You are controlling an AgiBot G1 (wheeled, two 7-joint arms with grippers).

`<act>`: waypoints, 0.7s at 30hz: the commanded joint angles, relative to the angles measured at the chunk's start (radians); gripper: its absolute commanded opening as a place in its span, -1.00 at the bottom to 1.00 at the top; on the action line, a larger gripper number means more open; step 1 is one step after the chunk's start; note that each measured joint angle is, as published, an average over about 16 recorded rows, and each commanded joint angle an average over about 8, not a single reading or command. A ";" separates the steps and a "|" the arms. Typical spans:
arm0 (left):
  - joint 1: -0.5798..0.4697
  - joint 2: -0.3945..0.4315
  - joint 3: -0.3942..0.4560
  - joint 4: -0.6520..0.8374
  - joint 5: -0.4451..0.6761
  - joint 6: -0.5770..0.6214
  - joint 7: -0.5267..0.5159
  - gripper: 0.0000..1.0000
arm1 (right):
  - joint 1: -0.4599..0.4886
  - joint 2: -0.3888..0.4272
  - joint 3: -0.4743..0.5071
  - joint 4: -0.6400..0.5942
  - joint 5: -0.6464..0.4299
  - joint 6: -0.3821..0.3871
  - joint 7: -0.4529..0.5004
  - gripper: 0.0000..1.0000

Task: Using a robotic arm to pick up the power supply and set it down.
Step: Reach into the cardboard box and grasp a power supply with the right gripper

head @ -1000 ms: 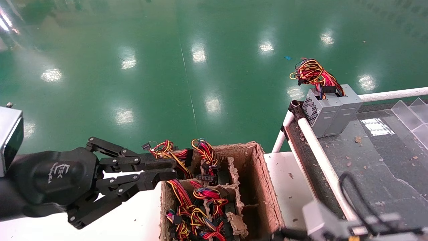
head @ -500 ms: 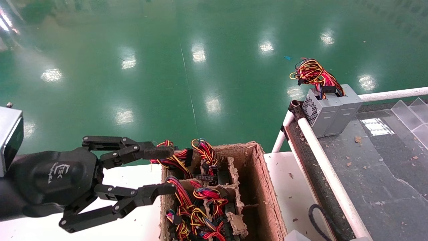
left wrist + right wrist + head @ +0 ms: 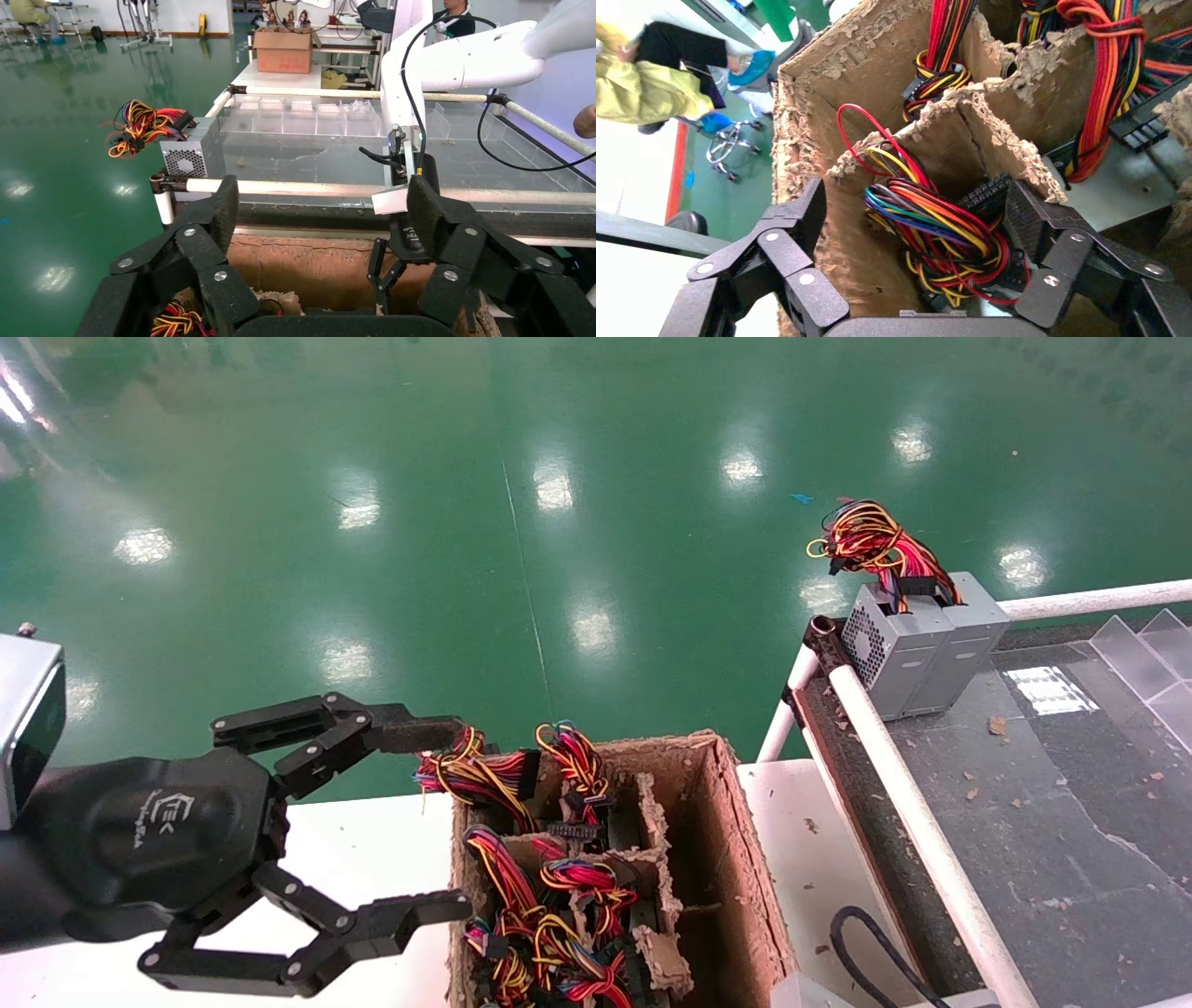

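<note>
The left gripper (image 3: 456,817) hangs at the left side of the box (image 3: 722,859), its black fingers spread wide and holding nothing. The upper finger (image 3: 410,736) reaches the wires (image 3: 475,775) that spill over the box's far left corner; the lower one lies just outside the left wall, over the white table (image 3: 372,840). From its wrist view, the left gripper (image 3: 323,203) looks across the box toward the right gripper (image 3: 385,270), which hangs over the box's right side.

The right gripper (image 3: 916,203) is also spread apart, straddling a wire bundle (image 3: 933,225) and a torn divider (image 3: 961,119) inside the box – nothing is clamped. A grey power supply (image 3: 1116,182) lies low in the box, under its cables. Two more supplies (image 3: 917,649) stand side by side on the belt (image 3: 1071,784) to the right, wires piled on top.
</note>
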 commanded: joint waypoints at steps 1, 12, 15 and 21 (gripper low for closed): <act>0.000 0.000 0.000 0.000 0.000 0.000 0.000 1.00 | 0.002 -0.002 -0.001 0.009 -0.006 0.006 -0.002 -1.00; 0.000 0.000 0.000 0.000 0.000 0.000 0.000 1.00 | 0.015 -0.004 -0.008 0.062 -0.048 0.028 0.003 -1.00; 0.000 0.000 0.000 0.000 0.000 0.000 0.000 1.00 | 0.016 -0.004 -0.009 0.069 -0.056 0.031 0.002 -1.00; 0.000 0.000 0.000 0.000 0.000 0.000 0.000 1.00 | 0.014 -0.002 -0.010 0.079 -0.067 0.042 0.001 -1.00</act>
